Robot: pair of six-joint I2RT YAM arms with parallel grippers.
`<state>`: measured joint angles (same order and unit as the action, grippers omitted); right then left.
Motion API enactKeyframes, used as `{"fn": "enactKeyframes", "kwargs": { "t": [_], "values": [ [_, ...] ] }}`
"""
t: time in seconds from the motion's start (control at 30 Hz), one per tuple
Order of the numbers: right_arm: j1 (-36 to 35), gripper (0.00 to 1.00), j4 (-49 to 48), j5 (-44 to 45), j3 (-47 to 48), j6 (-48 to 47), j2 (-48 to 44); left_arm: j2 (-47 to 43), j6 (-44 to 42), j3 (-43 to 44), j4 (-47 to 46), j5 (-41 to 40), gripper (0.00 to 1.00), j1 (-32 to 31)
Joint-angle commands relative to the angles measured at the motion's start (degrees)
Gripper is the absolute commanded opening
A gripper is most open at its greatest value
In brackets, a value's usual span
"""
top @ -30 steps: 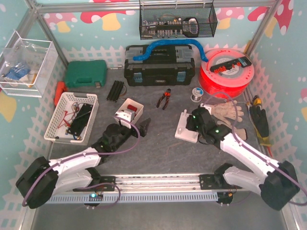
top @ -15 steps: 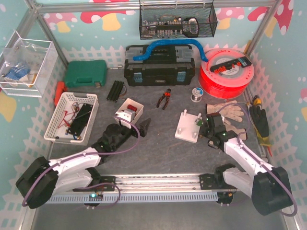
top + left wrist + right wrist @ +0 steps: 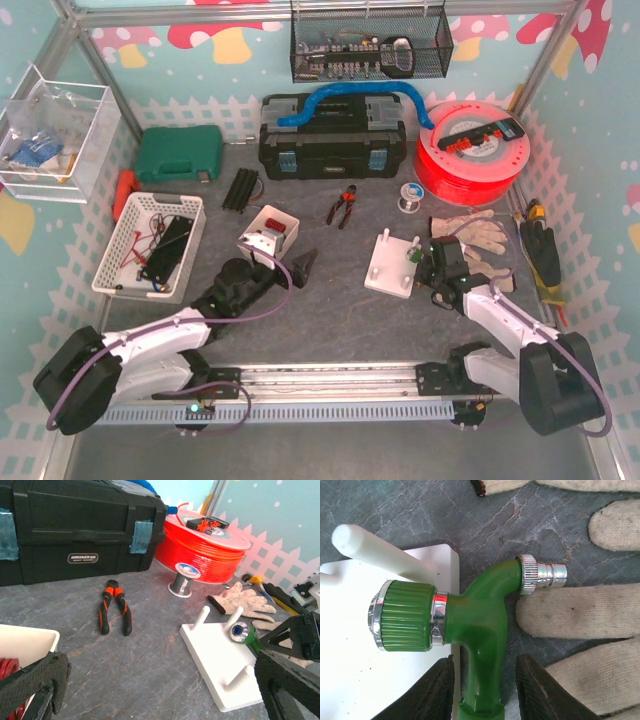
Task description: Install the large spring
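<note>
- Left gripper point(image 3: 160, 692): jaws stand wide apart with nothing between them. One finger shows at the lower left of the wrist view, the other at the lower right.
- Spring point(image 3: 9, 669): a red coil, taken to be the large spring. It lies inside the white box point(image 3: 30, 636) at the lower left of the wrist view, just beside the left finger and outside the gap between the fingers. In the top view the box sits left of centre, with the left gripper just to its lower right.
- Right gripper point(image 3: 482, 690): closing on the handle of a green tool point(image 3: 475, 615), right of centre in the top view and well apart from the spring.
- Plate point(image 3: 370, 680): white, with the tool's ribbed head lying over its edge. Its pegs point(image 3: 201, 618) are bare in every view.
- Glove point(image 3: 570, 615): lies flat just right of the tool.
- Progress, as judged: barely begun. The spring is neither grasped nor mounted. Remaining steps are to take it from the box, carry it to the plate and seat it. Which peg receives it cannot be told.
</note>
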<state>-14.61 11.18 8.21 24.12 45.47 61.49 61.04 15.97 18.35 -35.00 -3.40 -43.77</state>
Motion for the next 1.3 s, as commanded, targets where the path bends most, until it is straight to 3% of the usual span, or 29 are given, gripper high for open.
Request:
{"fn": "enactKeyframes", "kwargs": {
  "t": [0.0,0.43,0.57,0.83,1.27],
  "values": [
    [0.5,0.37,-2.8,-0.1,-1.3,-0.3,1.3,0.4,-1.2,1.0,-1.5,1.0,0.99,-0.6],
    [0.5,0.35,-7.7,-0.6,-2.7,0.6,7.2,1.3,-1.3,1.2,-1.4,0.6,0.99,-0.7],
    [0.5,0.3,-8.2,-0.3,-2.8,0.2,7.4,1.3,-1.3,1.2,-1.5,0.6,0.99,-0.7],
    [0.5,0.16,-7.9,1.1,-3.3,-0.3,3.1,1.8,-1.4,1.3,-1.3,-0.6,0.99,-0.7],
    [0.4,0.11,-5.9,3.0,2.9,-0.7,-6.0,2.9,-1.0,2.1,0.3,-4.4,0.99,-0.7]
  ]
}}
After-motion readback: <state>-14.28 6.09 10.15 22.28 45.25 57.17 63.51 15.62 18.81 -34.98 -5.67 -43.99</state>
